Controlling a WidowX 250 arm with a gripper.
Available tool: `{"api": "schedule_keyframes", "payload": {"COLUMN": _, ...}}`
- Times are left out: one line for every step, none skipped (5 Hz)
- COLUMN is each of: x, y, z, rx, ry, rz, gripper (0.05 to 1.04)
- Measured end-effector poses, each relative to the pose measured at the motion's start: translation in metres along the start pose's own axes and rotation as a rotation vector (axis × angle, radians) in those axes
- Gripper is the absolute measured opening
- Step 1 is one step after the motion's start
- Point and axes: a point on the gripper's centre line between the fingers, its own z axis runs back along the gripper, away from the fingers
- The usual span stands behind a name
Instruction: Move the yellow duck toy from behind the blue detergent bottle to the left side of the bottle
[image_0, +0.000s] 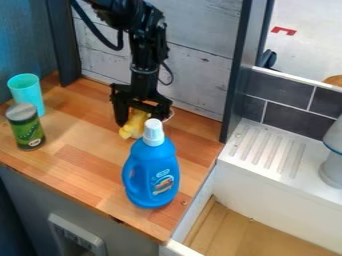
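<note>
Two fingers stand well apart on my hand (141, 119), pointing down near the back wall (200, 80). A yellow thing (135, 125) lies on the worktop (77, 162), low between them. I cannot tell whether either finger touches it, so I do not count it as held.

Around it: the blue bottle (152, 172) stands upright on the camera side, its white cap (153, 133) near one finger in this view. The green can (26, 131) and turquoise cup (28, 92) stand upright, well apart from me.

Notes on the grip: the thing looks soft and uneven, so I judge a low, central bite best, both fingers closing evenly around its thickest part. Pinching only an edge would risk a slip; pressing down hard would risk jamming the tips on the wood. Closing slowly would let the thing settle. A straight lift, with a short pause to check the hold, should come before any sideways travel, since a swing towards the bottle could tip it.
</note>
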Motion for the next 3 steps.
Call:
{"api": "schedule_keyframes", "payload": {"x": -0.002, "y": -0.001, "z": -0.007, "rx": 0.0, "ry": -0.009, "rz": 0.02, "gripper": 0.688}}
{"api": "schedule_keyframes", "payload": {"x": -0.008, "y": -0.002, "z": -0.001, "rx": -0.02, "ry": -0.025, "rz": 0.025, "gripper": 0.514}}
{"api": "schedule_keyframes", "payload": {"x": -0.013, "y": 0.001, "z": 0.043, "rx": -0.041, "ry": -0.155, "rz": 0.029, "gripper": 0.437}}
